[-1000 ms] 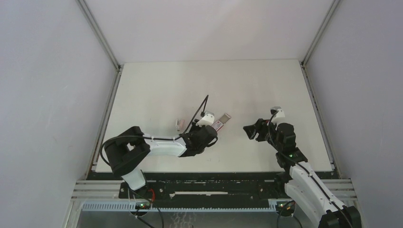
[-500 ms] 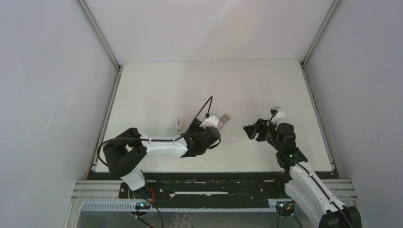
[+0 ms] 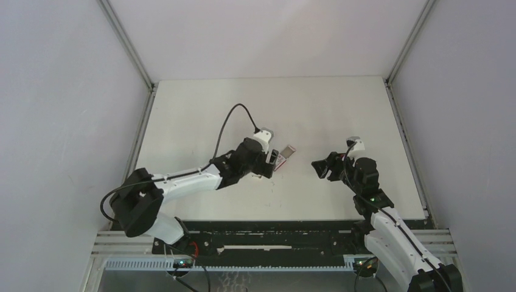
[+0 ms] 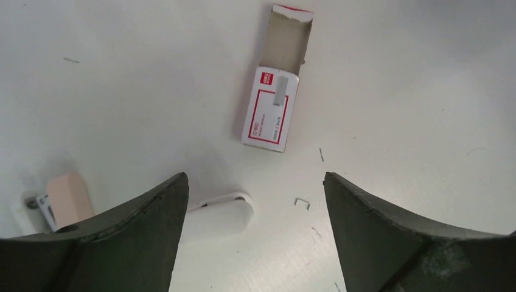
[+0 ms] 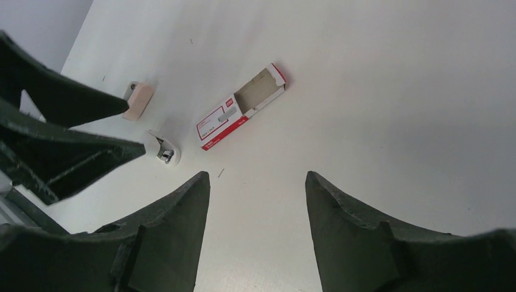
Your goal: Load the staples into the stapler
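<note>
The white bench (image 3: 341,103) carries everything. The left arm (image 3: 182,181) reaches from the near left toward the middle of the bench. The right arm (image 3: 389,228) stands bent at the near right, its wrist turned to the left.

The left tool (image 4: 255,182) hangs over the bench with its jaws wide apart and nothing between them. The right tool (image 5: 257,179) is spread too, and empty, well right of the box.

The staples (image 4: 268,115) lie flat near the middle of the bench, between the two tools and just right of the left one. The sleeve faces up with its white, red-edged label. The tray is slid out on the far side and shows a bare brown inside. A grey strip (image 4: 281,91) rests on the label, at the tray end.

The small stapler (image 4: 222,210) lies near and left of the box, apart from it. Its white end shows beside the left tool's left finger, a separate pink block past that finger.

A loose staple (image 4: 302,204) lies on the bench near the box.
</note>
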Robot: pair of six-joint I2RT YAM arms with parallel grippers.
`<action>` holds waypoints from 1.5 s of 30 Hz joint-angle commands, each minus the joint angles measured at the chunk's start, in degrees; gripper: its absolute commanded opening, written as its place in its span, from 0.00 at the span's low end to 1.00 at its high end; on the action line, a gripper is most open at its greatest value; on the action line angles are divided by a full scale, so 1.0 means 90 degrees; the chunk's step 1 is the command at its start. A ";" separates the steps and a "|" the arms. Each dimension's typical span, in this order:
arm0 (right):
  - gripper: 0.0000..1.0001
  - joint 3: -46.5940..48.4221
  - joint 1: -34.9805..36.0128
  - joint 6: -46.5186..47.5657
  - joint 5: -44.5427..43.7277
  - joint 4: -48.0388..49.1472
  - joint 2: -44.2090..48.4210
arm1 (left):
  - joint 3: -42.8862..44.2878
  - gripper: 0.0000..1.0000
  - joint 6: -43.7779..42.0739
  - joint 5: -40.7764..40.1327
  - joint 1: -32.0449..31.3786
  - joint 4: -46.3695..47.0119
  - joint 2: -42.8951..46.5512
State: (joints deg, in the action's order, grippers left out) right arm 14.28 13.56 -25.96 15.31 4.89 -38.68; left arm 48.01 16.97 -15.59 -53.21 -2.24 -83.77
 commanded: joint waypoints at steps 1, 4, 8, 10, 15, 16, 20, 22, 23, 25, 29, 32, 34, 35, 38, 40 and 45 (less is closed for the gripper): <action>0.59 0.0005 -0.0023 -0.0001 -0.0017 0.0242 0.0117 | -0.0112 0.86 0.0160 0.2080 0.0723 0.1112 -0.0265; 0.59 0.0006 -0.0023 0.0011 -0.0036 0.0205 0.0172 | -0.0130 0.85 0.0398 0.2842 0.1163 0.1473 -0.0507; 0.59 0.0005 -0.0020 0.0023 -0.0059 0.0177 0.0206 | 0.0070 0.85 0.0469 0.3103 0.1357 0.1244 -0.0982; 0.59 0.0017 -0.0023 0.0030 -0.0068 0.0164 0.0221 | 0.0076 0.84 0.0565 0.3023 0.1430 0.1115 -0.1154; 0.59 0.0004 -0.0023 0.0032 -0.0080 0.0157 0.0245 | -0.0128 0.84 0.0785 0.2945 0.1589 0.1159 -0.1267; 0.59 0.0025 -0.0023 0.0030 -0.0072 0.0154 0.0245 | -0.0145 0.84 0.0803 0.2944 0.1600 0.1142 -0.1264; 0.59 0.0023 -0.0023 0.0030 -0.0075 0.0139 0.0265 | -0.0345 0.84 0.0857 0.2948 0.1623 0.1147 -0.1119; 0.59 0.0014 -0.0023 0.0027 -0.0078 0.0137 0.0289 | -0.0449 0.84 0.0860 0.2936 0.1634 0.1120 -0.1046; 0.59 0.0017 -0.0023 0.0031 -0.0074 0.0128 0.0287 | -0.0512 0.84 0.0870 0.2960 0.1648 0.1116 -0.0999; 0.59 0.0019 -0.0023 0.0032 -0.0070 0.0130 0.0291 | -0.0669 0.84 0.0878 0.3084 0.1673 0.1205 -0.0898; 0.59 0.0021 -0.0023 0.0032 -0.0051 0.0146 0.0286 | -0.1057 0.84 0.0907 0.3412 0.1674 0.1551 -0.0672; 0.59 0.0012 -0.0023 0.0017 -0.0041 0.0144 0.0280 | -0.1315 0.84 0.0884 0.3511 0.1674 0.1659 -0.0481; 0.59 0.0011 -0.0023 0.0012 -0.0032 0.0152 0.0277 | -0.1462 0.84 0.0830 0.3539 0.1674 0.1733 -0.0361; 0.59 0.0006 -0.0023 0.0009 -0.0026 0.0159 0.0272 | -0.1523 0.84 0.0767 0.3514 0.1669 0.1744 -0.0308; 0.59 0.0007 -0.0020 0.0001 -0.0024 0.0171 0.0264 | -0.1611 0.85 0.0579 0.3118 0.1634 0.1570 -0.0188; 0.59 0.0007 -0.0023 -0.0003 -0.0034 0.0176 0.0264 | -0.1560 0.85 0.0402 0.2557 0.1508 0.1237 -0.0125; 0.59 -0.0004 -0.0023 -0.0006 -0.0069 0.0170 0.0248 | -0.1329 0.82 0.0128 0.1205 0.0921 0.0509 -0.0100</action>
State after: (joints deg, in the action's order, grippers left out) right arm 14.28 13.56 -25.93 15.29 4.78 -36.75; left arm 34.68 21.06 4.82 -41.47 8.80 -85.71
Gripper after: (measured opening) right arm 0.593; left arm 0.843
